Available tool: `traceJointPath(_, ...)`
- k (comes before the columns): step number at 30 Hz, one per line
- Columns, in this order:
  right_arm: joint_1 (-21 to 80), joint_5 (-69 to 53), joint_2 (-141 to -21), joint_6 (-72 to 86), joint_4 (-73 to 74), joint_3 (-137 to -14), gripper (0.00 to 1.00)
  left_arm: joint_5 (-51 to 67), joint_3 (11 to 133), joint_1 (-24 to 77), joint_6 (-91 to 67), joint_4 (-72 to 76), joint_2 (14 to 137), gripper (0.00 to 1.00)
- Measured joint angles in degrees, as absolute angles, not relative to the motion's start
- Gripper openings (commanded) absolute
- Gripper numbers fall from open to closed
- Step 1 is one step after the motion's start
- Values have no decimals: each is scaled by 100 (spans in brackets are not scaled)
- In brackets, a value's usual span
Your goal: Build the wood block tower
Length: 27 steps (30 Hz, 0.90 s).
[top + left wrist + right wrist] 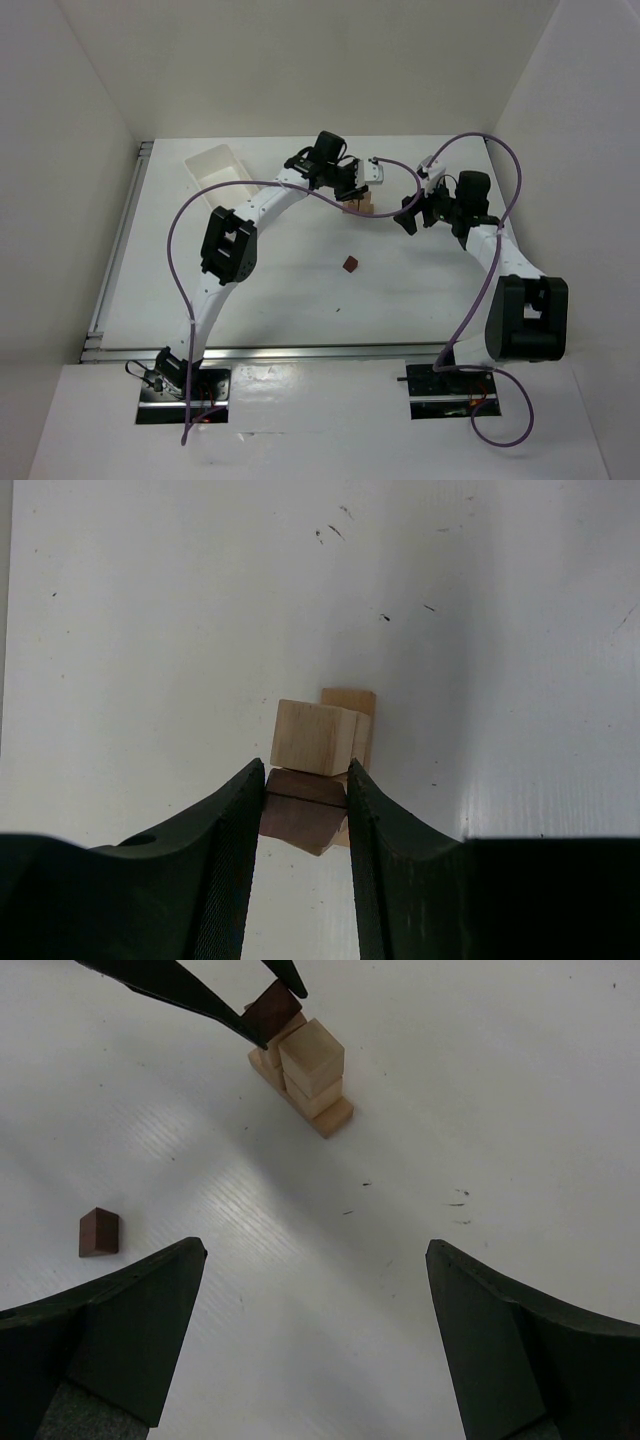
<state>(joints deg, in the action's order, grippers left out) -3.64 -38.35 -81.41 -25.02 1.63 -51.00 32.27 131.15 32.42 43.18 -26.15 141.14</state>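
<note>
The wood block tower is a small stack of light tan blocks on a flat plank, seen at the top of the right wrist view and in the top view. My left gripper is shut on a dark maroon roof-shaped piece and holds it at the top of the stack's nearer column, beside a tan cube. The held piece also shows in the right wrist view. My right gripper is open and empty, hovering to the right of the tower.
A loose dark maroon block lies on the table in front of the tower, also in the right wrist view. A white rectangular tray stands at the back left. White walls enclose the table.
</note>
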Motion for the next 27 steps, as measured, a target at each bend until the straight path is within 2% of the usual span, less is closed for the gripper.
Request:
traceJointPath(10, -364, -3846, -8204, -2519, 228, -5144, 100, 3199, 13117, 3242, 4392, -2622, 14114, 12)
traceJointPath(14, -364, -3848, -8261, -2519, 263, -5157, 100, 3146, 13117, 3242, 4484, -2628, 14114, 28)
traceJointPath(27, -364, -3861, -8405, -2543, 362, -5251, 100, 3052, 13117, 3242, 4480, -2604, 14114, 32)
